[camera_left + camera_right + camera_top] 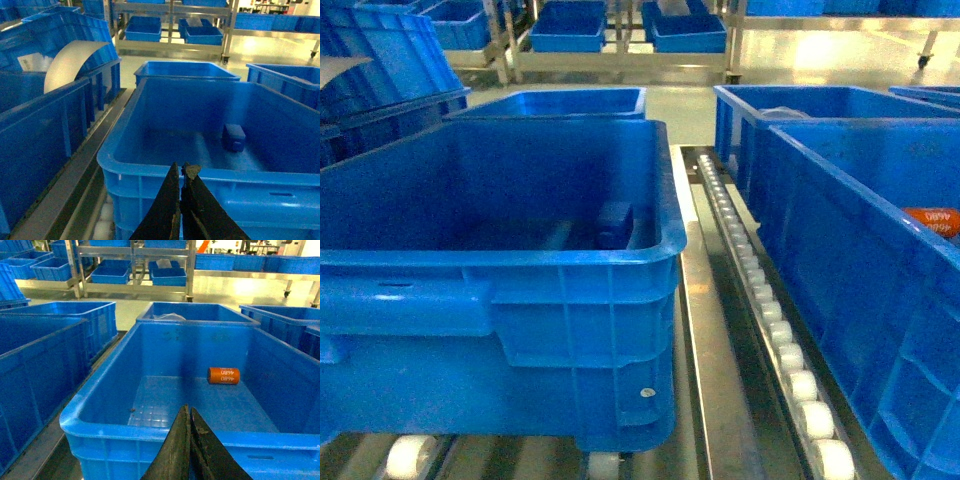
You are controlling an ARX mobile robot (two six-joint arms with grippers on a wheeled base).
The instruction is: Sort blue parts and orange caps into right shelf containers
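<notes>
One blue part (233, 136) lies alone on the floor of the left crate (150, 172), and the left pincer (181, 172) hovers clenched and empty at its near rim. One orange cap (223, 375) lies in the right crate (165, 432), kept separate by kind; the right pincer (188, 415) hangs clenched and empty above that rim.

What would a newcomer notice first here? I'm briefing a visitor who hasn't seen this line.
Big blue crates fill every view; the near left crate sits on rollers. The one spot of colour is an orange cap lying on its side on the floor of the right crate. A blue part is easy to miss on the left crate's floor, near its far right side.
</notes>
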